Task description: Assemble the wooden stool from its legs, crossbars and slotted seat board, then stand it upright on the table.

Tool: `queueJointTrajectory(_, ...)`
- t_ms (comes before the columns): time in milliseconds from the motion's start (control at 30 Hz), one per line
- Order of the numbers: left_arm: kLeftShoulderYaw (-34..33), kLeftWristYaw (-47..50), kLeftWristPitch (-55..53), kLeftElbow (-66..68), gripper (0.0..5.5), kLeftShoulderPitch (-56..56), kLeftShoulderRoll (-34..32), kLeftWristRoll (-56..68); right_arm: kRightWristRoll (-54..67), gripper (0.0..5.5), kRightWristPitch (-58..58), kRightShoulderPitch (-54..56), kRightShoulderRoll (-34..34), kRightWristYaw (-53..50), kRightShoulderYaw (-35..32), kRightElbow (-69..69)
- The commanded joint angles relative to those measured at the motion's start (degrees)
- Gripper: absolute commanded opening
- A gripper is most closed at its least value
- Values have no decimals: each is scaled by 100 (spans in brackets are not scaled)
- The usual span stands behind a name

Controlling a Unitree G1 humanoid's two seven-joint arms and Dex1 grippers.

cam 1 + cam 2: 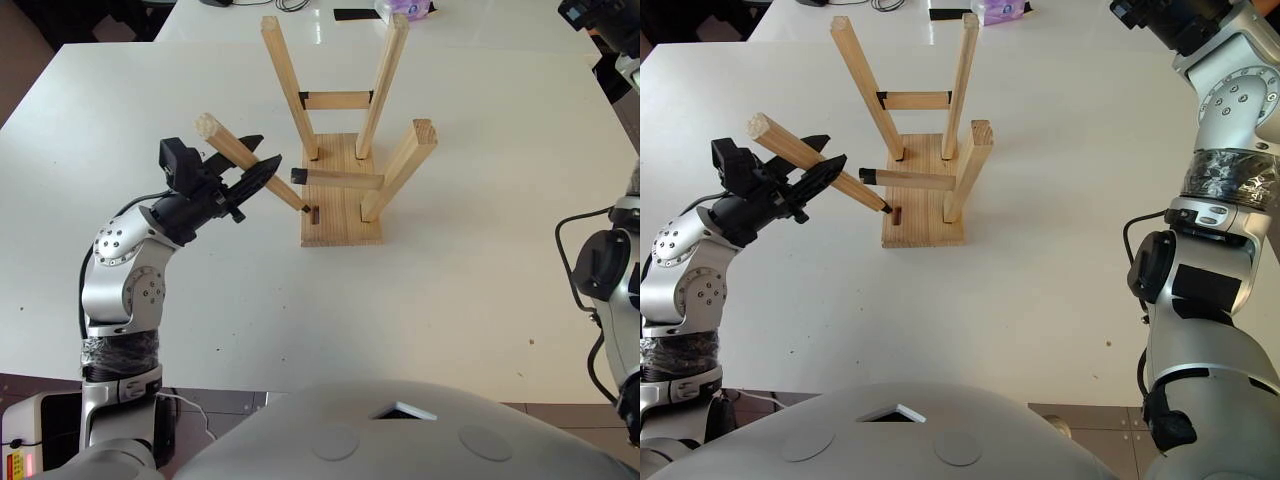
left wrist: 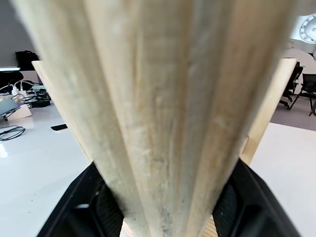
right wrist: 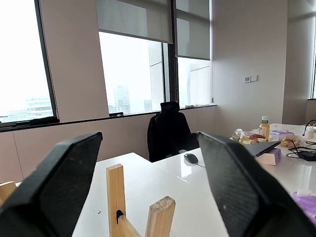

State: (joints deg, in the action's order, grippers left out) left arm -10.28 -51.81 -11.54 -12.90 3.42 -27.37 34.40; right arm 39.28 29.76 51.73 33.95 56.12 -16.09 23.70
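— Where's our fourth leg (image 1: 228, 143)?
— Pinched in our left tool (image 1: 258, 155), tilted, lower end at the seat board's (image 1: 335, 228) corner slot. The board lies on the counter (image 1: 450, 300), three legs (image 1: 400, 165) upright.
— Our right tool (image 3: 150, 143)?
— Fingers spread wide.

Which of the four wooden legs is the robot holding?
The slanted leg in the left gripper, its lower end at the seat board's near-left slot; the other three stand ungripped.

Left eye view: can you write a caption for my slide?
Left gripper holds the last leg tilted, its tip beside a slot in the seat board.
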Motion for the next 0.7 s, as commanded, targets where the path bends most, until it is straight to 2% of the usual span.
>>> queueJointTrajectory(33,287,-192,-28,168,205,69,-70,-157,-70,358,-56,-94,-70,-42,-30,8)
queueJointTrajectory(433,633,-394,-478,-705,205,-811,-429,148,38,358,2,-666,-150,-304,-153,-516)
queueJointTrajectory(600,287,-45,-616,-1136,205,-591,-494,428,99,358,90,-935,-193,-444,-238,-805)
queueJointTrajectory(700,307,212,-602,-1296,205,-344,-383,348,112,358,94,-989,-213,-500,-251,-852)
